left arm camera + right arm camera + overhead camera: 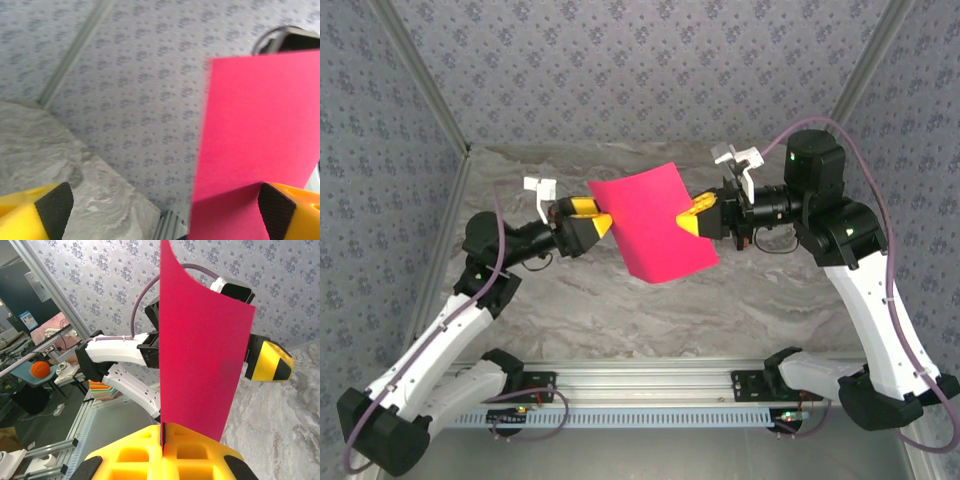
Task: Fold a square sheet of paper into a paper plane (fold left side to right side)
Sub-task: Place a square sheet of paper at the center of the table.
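Note:
The square sheet of paper [655,225], bright magenta-pink, hangs in the air over the middle of the table, slightly curved. My right gripper [692,218] is shut on its right edge; in the right wrist view the sheet [200,355] rises straight out of the closed yellow jaws [162,432]. My left gripper [592,218] stands open at the sheet's left edge. In the left wrist view the sheet [260,130] reaches in between the wide-apart fingers [165,212], close to the right-hand pad [275,210]; I cannot tell if they touch. The paper plane is out of view.
Below the sheet is the grey marbled tabletop [620,310]. Patterned walls [620,60] close in the back and both sides. A metal rail [650,385] with both arm bases runs along the near edge.

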Controlling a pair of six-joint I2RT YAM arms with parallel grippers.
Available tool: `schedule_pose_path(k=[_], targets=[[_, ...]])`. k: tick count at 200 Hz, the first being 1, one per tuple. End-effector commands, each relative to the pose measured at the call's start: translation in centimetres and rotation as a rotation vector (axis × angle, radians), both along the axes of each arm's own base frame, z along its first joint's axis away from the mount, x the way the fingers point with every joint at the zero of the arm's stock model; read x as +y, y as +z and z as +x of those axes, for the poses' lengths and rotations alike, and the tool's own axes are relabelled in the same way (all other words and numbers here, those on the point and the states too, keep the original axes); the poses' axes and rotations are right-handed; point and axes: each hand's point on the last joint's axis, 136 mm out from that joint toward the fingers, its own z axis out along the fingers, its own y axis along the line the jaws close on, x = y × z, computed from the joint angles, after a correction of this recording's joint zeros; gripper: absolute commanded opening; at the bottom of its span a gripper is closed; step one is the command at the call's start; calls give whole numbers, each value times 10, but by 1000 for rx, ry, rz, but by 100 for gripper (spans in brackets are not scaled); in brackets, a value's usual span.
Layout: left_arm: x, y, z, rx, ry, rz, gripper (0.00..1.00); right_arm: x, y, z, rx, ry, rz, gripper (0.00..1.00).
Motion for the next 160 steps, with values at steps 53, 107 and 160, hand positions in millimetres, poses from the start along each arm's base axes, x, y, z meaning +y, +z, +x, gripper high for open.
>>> schedule_pose_path(k=[53, 107, 160], targets=[[-8, 25, -17, -112, -53, -57, 46, -17, -10, 36, 52, -172, 48, 0], [-13, -16, 7, 42, 18, 33, 1, -27, -60, 70, 180, -304, 5, 1], [-16, -147, 54, 438, 123, 348, 0, -55, -197, 114, 415, -584, -240, 45]])
